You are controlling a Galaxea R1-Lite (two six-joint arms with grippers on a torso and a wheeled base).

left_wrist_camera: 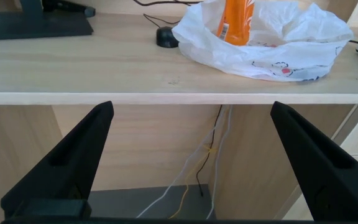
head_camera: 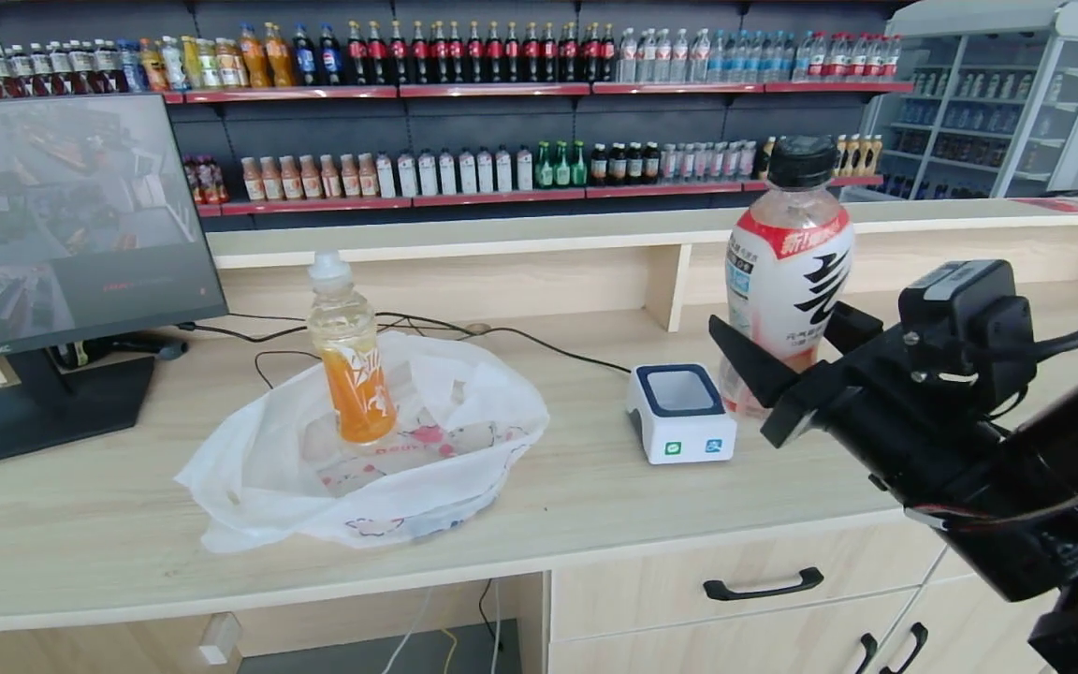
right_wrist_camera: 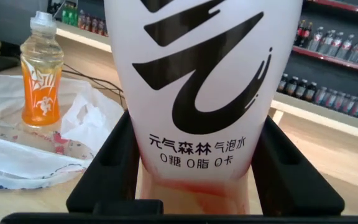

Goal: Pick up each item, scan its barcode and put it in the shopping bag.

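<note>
counter layout, left to right

the monitor (head_camera: 62, 225) stands at the left end of the counter (head_camera: 595, 487). right of it lies the shopping bag (head_camera: 361, 468), with the juice bottle (head_camera: 349, 356) upright in it. the scanner (head_camera: 679, 412) sits right of the bag, apart from it. just right of the scanner the second bottle (head_camera: 787, 271) is upright in the right gripper (head_camera: 793, 351). drink shelves (head_camera: 502, 94) run behind the counter

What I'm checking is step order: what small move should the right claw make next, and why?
Probably carry the white bottle over the scanner, barcode toward its window. The right claw grips it beside the scanner, and the orange bottle stands in the bag, so scanning seems pending.
</note>
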